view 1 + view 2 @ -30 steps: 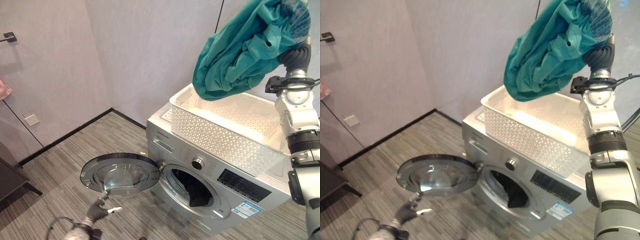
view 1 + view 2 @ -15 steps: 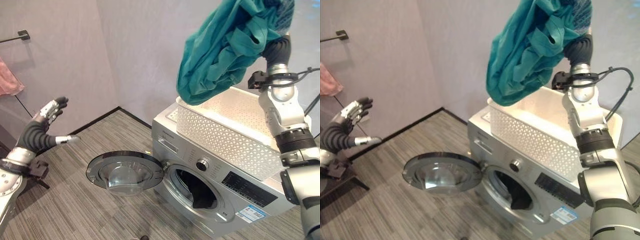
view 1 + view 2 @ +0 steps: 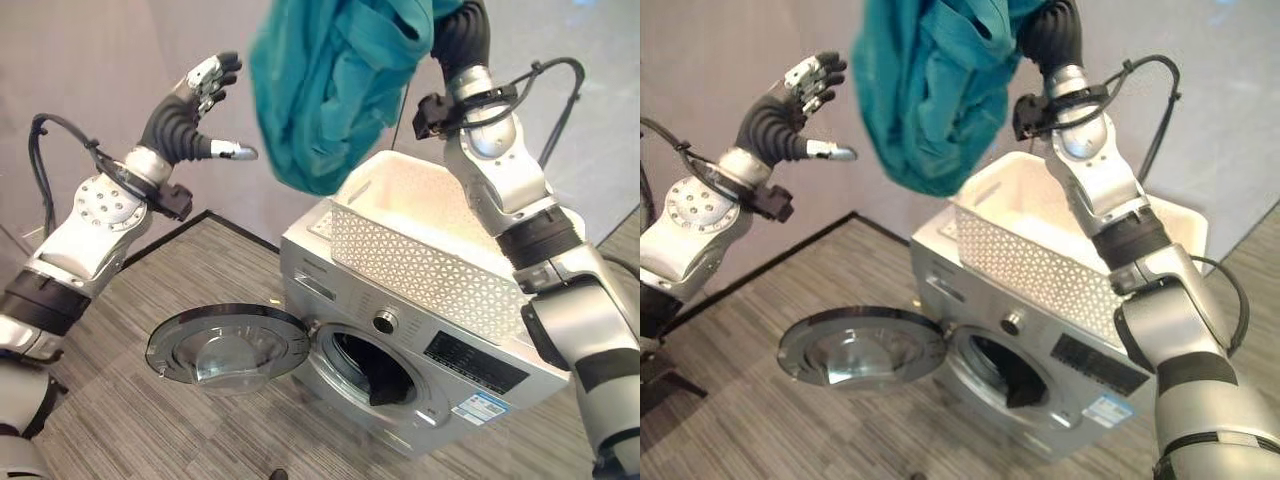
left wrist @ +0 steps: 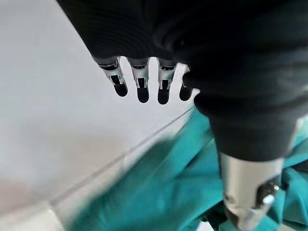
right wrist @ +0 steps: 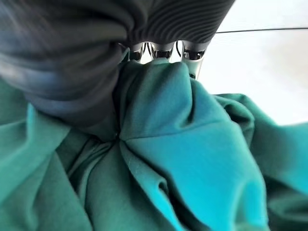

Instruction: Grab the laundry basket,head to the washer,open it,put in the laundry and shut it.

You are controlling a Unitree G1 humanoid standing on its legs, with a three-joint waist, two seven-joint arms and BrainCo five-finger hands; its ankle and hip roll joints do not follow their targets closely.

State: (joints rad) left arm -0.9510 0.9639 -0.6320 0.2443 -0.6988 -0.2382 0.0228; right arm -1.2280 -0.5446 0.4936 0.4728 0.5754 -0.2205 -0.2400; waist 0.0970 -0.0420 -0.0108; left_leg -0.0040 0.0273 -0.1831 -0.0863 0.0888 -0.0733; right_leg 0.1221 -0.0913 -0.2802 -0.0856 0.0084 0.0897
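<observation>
Right hand (image 5: 163, 50) raised high, fingers curled into a bunched teal garment (image 3: 330, 85); soft matte cloth, deep folds and creases, hanging as a loose rounded bundle above the near-left corner of the laundry basket (image 3: 420, 270). Not touching the basket as far as visible.

Basket is white plastic, rectangular, walls perforated in a small triangular lattice, smooth solid rim; sits on top of the washer (image 3: 330, 300), inside looks bare where visible.

Washer is silver-grey metal, boxy, dark glossy control panel and a round knob on the front. Round door (image 3: 225, 347) swung fully open to the left, dark rim with domed clear glass. Dark cloth (image 3: 385, 385) visible inside the drum opening.

Left hand (image 3: 190, 105) raised beside the garment, just left of it, fingers straight and spread, thumb pointing toward the cloth, holding nothing, apart from it.

Floor (image 3: 120, 420) is grey striped wood-look planks; plain pale walls with a dark baseboard.
</observation>
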